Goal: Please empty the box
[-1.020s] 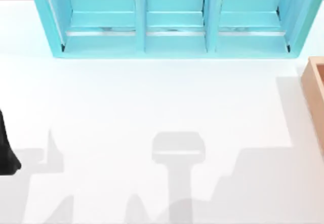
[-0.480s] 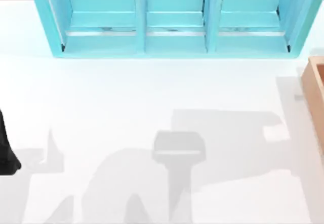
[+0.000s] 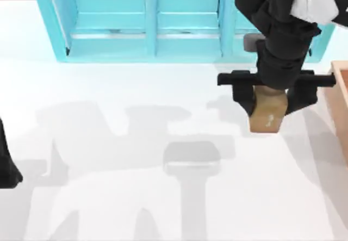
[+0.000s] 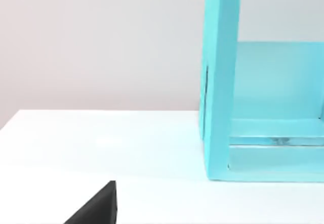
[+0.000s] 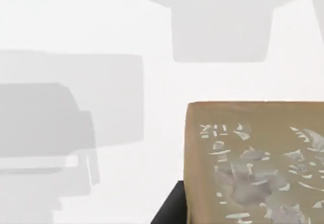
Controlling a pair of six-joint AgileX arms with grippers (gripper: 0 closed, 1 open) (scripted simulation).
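my right pincer [image 3: 267,106] has swung into the top view within the last second, clamped on a small brown cube [image 3: 267,116] and carrying it above the white tabletop [image 3: 136,116], just left of the box [image 3: 340,97] at the right edge. a moment ago this stretch held nothing but shadows, so i judge one item is out. the turquoise shelf unit [image 3: 185,23] stands behind. my left arm [image 3: 6,167] sits parked at the left edge.

the shelf unit [image 3: 179,20] is turquoise, the table [image 3: 109,116] white, the small cube [image 3: 268,116] brown with pale flecks [image 5: 253,173], the box [image 3: 341,102] light tan.
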